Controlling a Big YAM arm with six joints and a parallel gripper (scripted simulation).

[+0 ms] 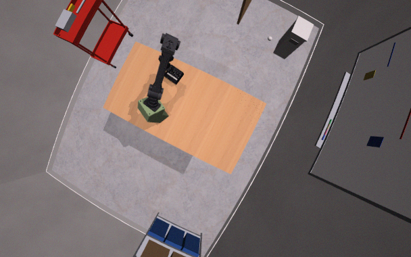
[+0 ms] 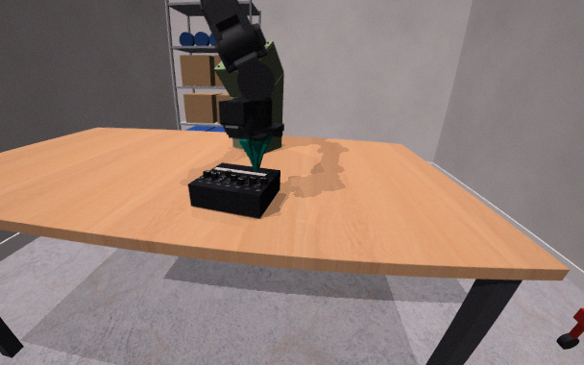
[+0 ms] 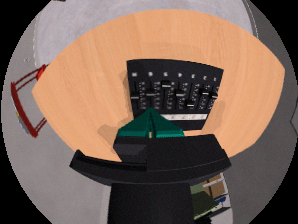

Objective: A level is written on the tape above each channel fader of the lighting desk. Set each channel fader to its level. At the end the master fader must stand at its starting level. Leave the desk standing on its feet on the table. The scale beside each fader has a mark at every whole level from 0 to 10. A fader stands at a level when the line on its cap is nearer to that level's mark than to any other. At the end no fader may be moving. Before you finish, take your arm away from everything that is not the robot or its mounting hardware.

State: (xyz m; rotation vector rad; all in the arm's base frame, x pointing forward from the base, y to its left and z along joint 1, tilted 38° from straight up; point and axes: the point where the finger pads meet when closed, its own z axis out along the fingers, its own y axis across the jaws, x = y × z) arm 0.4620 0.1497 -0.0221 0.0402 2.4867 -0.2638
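The black lighting desk [image 1: 176,75] [image 2: 233,191] [image 3: 172,91] stands upright on the wooden table [image 1: 209,118] [image 2: 384,211] [image 3: 87,96]. Several faders with dark caps run across its top, and a white tape strip [image 2: 235,170] [image 3: 188,117] lies along the edge nearest the arm. The written levels are too small to read. My gripper [image 2: 256,168] [image 3: 150,110], with green fingers, is shut and empty. Its tips point down at the tape edge of the desk, near one end of the fader row. In the overhead view the arm hides the gripper.
The arm's green base [image 1: 153,109] sits on the table behind the desk. A red cart [image 1: 91,24] stands off the table's corner. A shelf with boxes [image 2: 197,72] stands behind the table.
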